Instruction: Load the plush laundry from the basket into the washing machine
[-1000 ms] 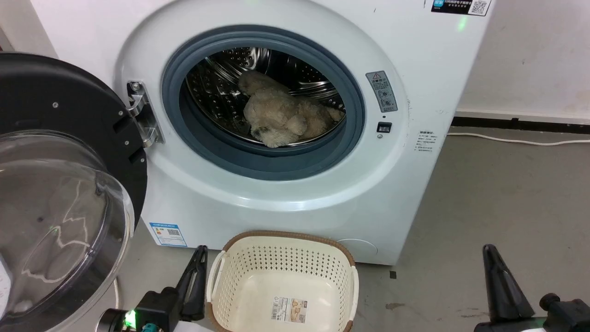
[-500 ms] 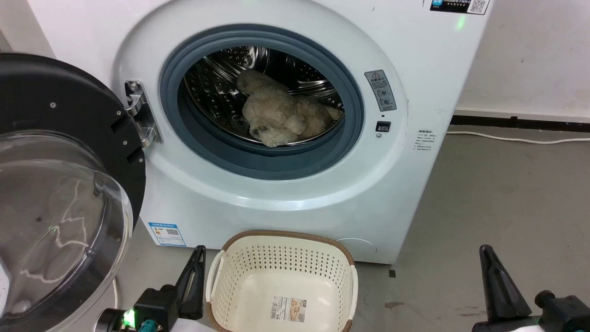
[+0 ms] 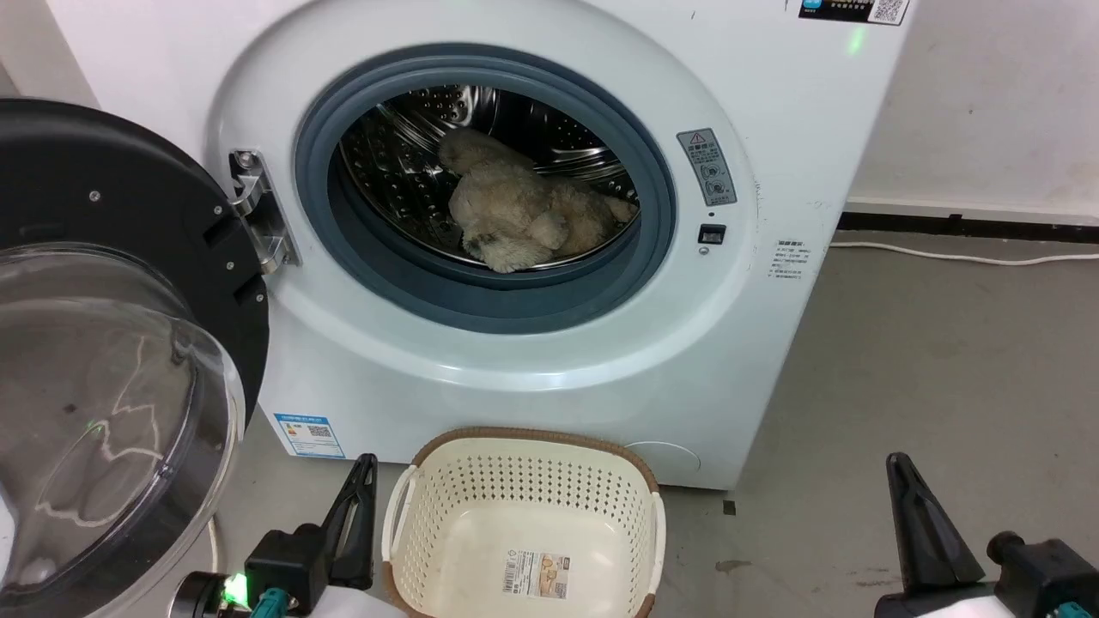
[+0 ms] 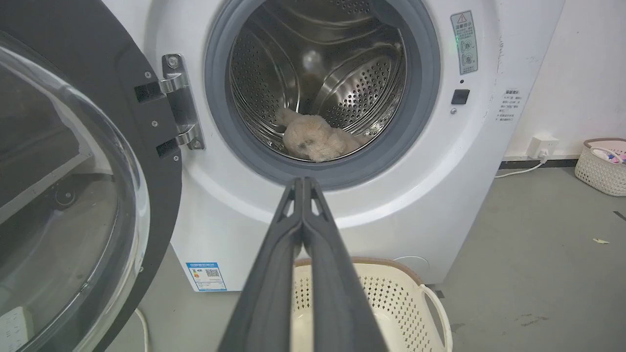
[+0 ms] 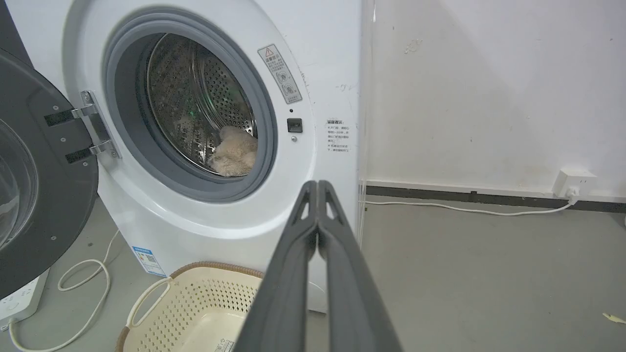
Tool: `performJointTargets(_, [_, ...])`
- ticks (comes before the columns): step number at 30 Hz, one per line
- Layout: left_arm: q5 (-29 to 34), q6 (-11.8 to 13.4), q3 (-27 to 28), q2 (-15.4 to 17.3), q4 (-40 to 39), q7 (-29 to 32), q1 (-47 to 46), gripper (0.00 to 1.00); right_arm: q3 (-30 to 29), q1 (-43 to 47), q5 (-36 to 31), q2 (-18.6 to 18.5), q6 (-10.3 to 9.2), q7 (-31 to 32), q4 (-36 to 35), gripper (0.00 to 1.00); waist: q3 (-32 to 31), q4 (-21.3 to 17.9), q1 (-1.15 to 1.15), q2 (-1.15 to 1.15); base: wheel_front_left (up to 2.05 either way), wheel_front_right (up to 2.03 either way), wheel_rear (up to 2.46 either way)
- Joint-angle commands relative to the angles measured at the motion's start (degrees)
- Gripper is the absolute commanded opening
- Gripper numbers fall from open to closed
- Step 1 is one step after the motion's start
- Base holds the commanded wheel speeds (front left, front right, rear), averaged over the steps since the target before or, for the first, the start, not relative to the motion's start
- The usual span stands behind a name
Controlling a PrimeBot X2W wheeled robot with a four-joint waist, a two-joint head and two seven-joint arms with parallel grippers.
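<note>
The fluffy beige plush laundry (image 3: 524,219) lies inside the steel drum of the white washing machine (image 3: 549,360), behind the grey door ring; it also shows as the plush (image 4: 313,142) and the plush (image 5: 234,156) in the wrist views. The cream basket (image 3: 524,524) with its brown rim stands on the floor before the washer, holding only its label sticker. My left gripper (image 3: 365,468) is shut just left of the basket, holding nothing. My right gripper (image 3: 897,468) is shut well to the basket's right, over bare floor. Shut fingers (image 4: 303,215) and fingers (image 5: 318,215) fill each wrist view's middle.
The black-framed bubble door (image 3: 112,360) hangs open at the left, close to my left arm. A white cable (image 3: 962,256) runs along the wall to a socket (image 5: 572,182). Another basket (image 4: 604,164) sits at the far right. A power strip (image 5: 22,298) and cord lie left of the washer.
The head view has shifted slightly, so the scene sits a little higher and to the left. Both grippers stay shut and the plush lies still in the drum.
</note>
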Motion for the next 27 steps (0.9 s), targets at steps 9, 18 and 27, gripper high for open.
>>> performJointTargets(9, [0.68, 0.44, 0.65, -0.29, -0.70, 1.44, -0.71, 0.00, 0.25, -1.60, -1.24, 0.09, 0.01, 1.28, 0.40, 0.00, 0.11, -0.13, 0.00, 0.00, 0.00, 0.00, 0.00])
performJointTargets(18, [0.94, 0.55, 1.07, -0.43, -1.03, 2.37, -0.89, 0.00, 0.36, -2.11, -1.81, 0.10, 0.02, 2.22, 0.54, 0.00, 0.20, -0.23, 0.00, 0.00, 0.00, 0.00, 0.00])
performJointTargets(27, [1.24, 0.67, 1.54, -0.60, -1.40, 3.42, -1.10, 0.00, 0.49, -2.68, -2.47, 0.12, 0.02, 3.28, 0.70, 0.00, 0.31, -0.35, 0.00, 0.00, 0.00, 0.00, 0.00])
